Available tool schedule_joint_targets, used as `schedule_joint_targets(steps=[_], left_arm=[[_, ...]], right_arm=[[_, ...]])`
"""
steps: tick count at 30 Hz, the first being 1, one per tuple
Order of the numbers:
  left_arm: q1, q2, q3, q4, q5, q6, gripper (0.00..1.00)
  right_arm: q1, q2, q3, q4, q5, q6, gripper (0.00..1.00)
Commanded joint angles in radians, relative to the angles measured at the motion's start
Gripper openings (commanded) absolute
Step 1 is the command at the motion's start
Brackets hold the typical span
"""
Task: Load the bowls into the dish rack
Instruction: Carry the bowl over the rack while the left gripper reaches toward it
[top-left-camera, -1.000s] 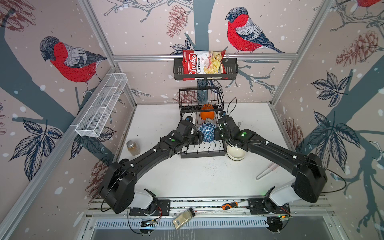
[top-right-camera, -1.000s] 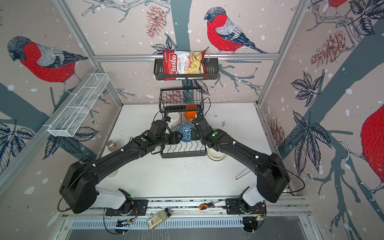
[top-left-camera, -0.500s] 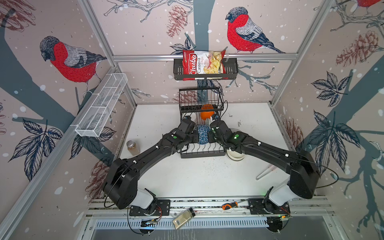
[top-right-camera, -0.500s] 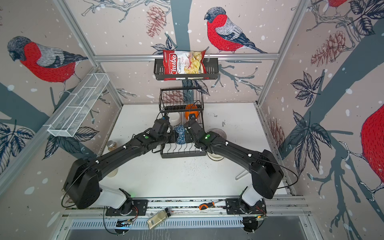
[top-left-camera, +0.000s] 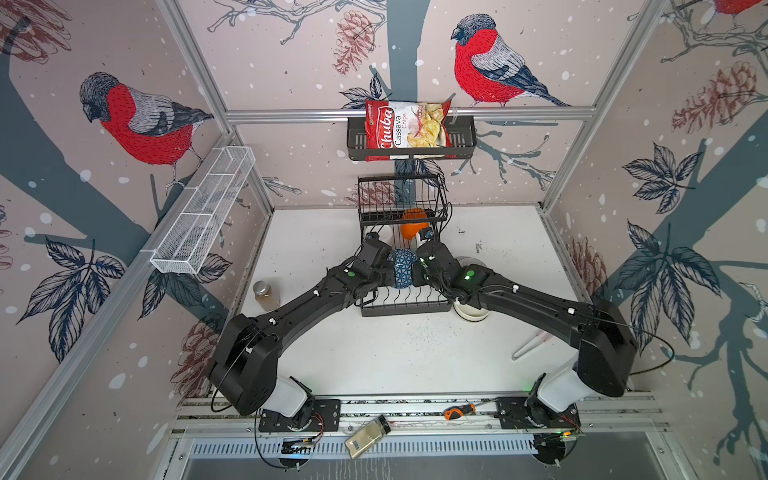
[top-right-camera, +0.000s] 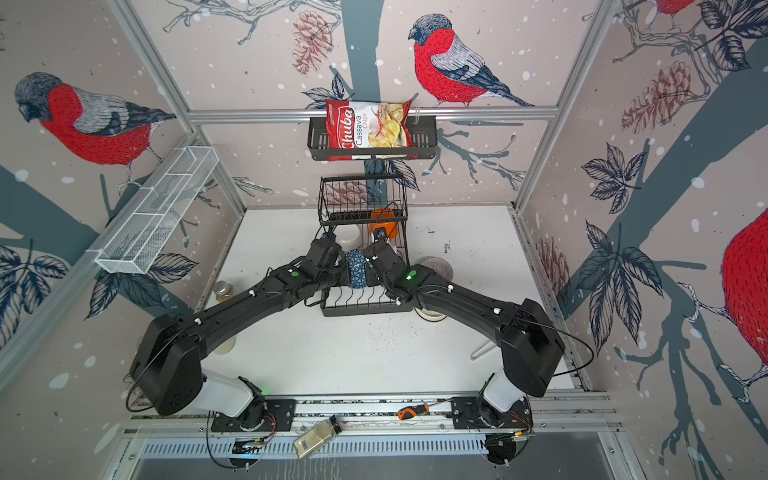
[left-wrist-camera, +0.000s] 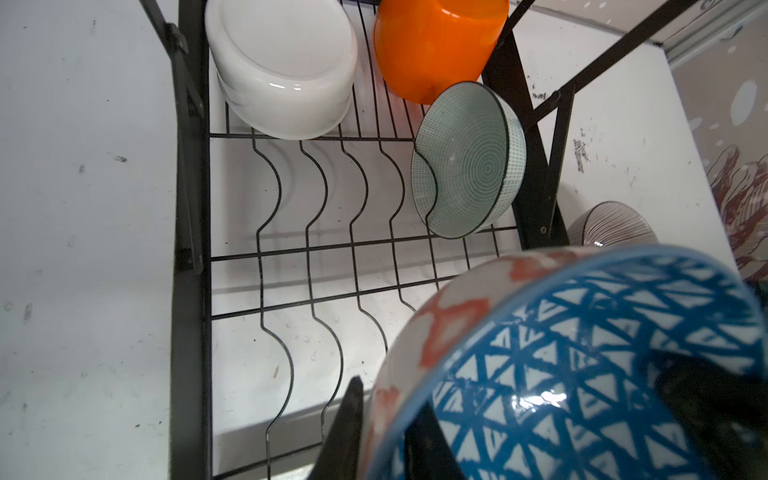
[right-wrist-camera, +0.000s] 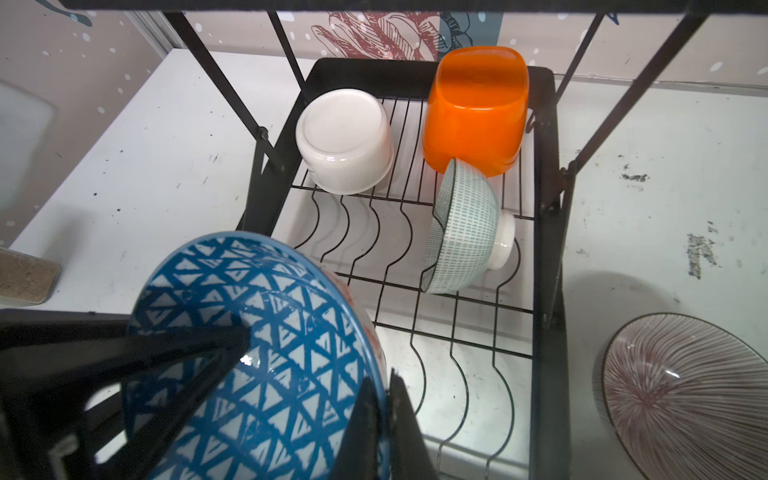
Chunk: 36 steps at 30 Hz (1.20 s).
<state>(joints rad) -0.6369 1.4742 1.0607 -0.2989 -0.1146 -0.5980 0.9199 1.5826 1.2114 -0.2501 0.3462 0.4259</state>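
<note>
One black wire dish rack (top-left-camera: 405, 309) stands mid-table. On its lower grid, under the raised basket, a white bowl (left-wrist-camera: 286, 66) and an orange bowl (left-wrist-camera: 436, 45) lie upside down. A mint-green bowl (left-wrist-camera: 465, 166) stands on edge in a slot just beside them. Over the nearer slots, a blue triangle-patterned bowl (top-left-camera: 402, 268) is held on edge by the right arm. The right gripper (right-wrist-camera: 388, 399) pinches its rim tight. The left gripper (left-wrist-camera: 386, 403) is closing on the opposite rim, one finger inside and one outside. A brown-striped bowl (right-wrist-camera: 685, 395) sits on the table beside the rack.
</note>
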Motion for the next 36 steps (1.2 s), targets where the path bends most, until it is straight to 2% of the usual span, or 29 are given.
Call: schedule_joint_targets(steps=[1, 11, 14, 19, 22, 28, 36], left_arm=[[-0.001, 0.003, 0.007, -0.015, -0.011, 0.009, 0.13], [0.002, 0.011, 0.019, -0.041, -0.013, -0.005, 0.00], [0.004, 0.014, 0.014, -0.038, -0.005, -0.005, 0.00], [0.018, 0.005, -0.003, -0.009, 0.033, 0.010, 0.00], [0.041, -0.010, -0.027, 0.012, 0.063, 0.023, 0.00], [0.120, -0.064, -0.108, 0.096, 0.190, 0.051, 0.00], [0.155, -0.093, -0.131, 0.153, 0.312, 0.080, 0.00]], right_arm=[[0.014, 0.006, 0.008, 0.077, 0.008, 0.015, 0.00], [0.025, 0.024, 0.026, 0.077, 0.005, 0.012, 0.00], [0.024, 0.019, 0.025, 0.078, -0.001, 0.008, 0.00], [0.011, 0.003, 0.014, 0.084, -0.038, -0.004, 0.12], [-0.016, -0.024, -0.013, 0.109, -0.102, -0.008, 0.16], [-0.068, -0.085, -0.053, 0.146, -0.241, -0.046, 0.31], [-0.138, -0.148, -0.094, 0.160, -0.383, -0.068, 0.42]])
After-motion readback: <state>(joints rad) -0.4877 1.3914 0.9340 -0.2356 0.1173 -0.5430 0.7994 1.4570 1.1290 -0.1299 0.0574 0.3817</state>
